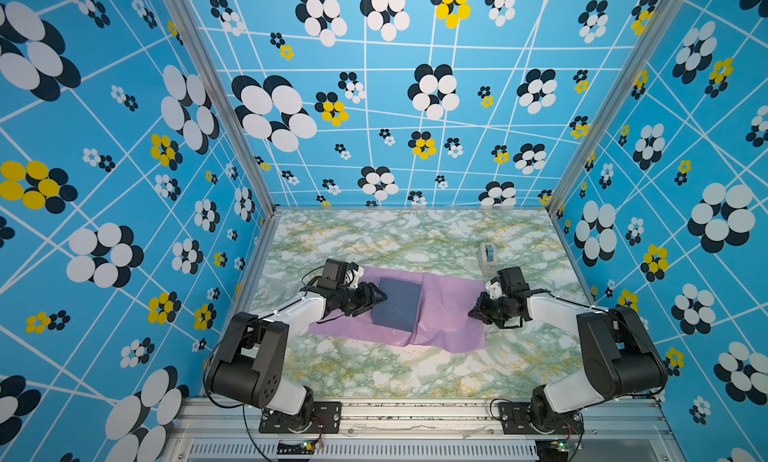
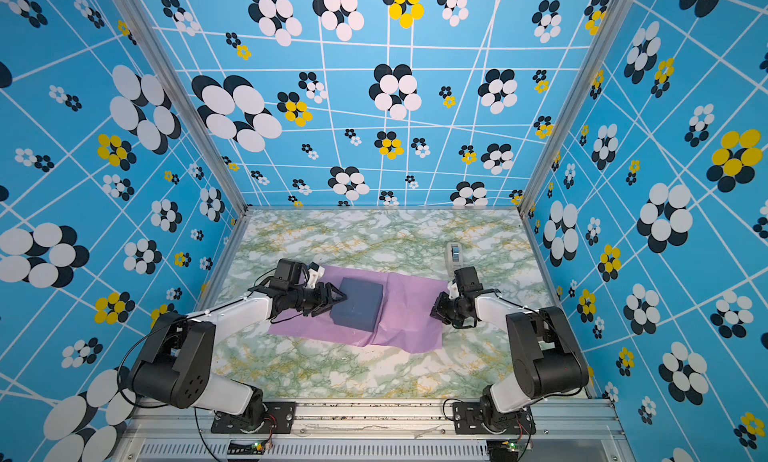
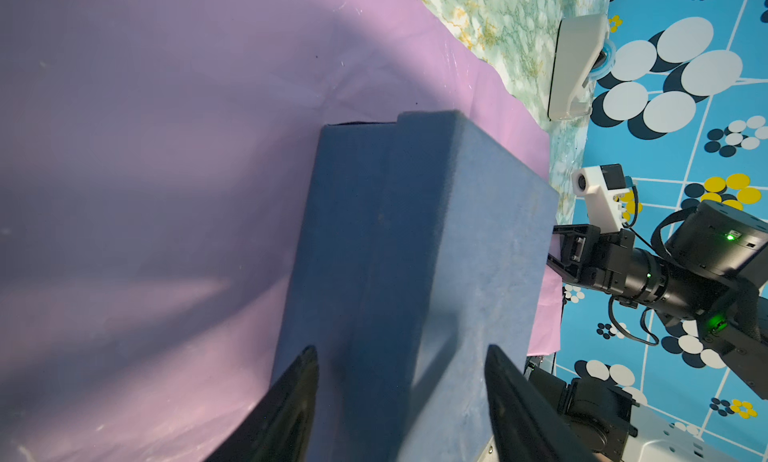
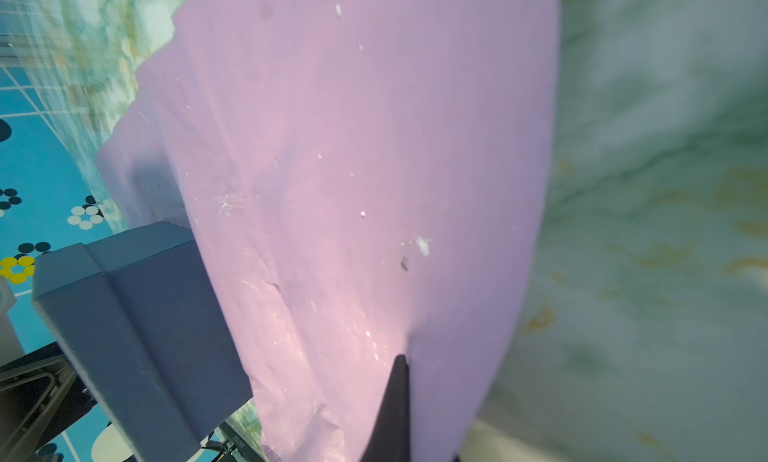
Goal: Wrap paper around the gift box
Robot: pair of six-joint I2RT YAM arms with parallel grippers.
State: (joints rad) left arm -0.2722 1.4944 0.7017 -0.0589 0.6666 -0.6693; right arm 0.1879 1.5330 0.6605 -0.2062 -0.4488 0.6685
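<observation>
Your left end effector (image 1: 374,304) is gaping at the gift box's (image 1: 399,306) left side; your right end effector (image 1: 473,312) is clenching the paper (image 1: 449,310) at its right edge.

No legible txt, labels, brands or nos. anywhere.

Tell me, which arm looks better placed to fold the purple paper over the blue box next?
Right, probably. The right gripper is shut on the paper at its right edge, ready to lift it over the gift box. The left gripper is open at the box's left side.
</observation>
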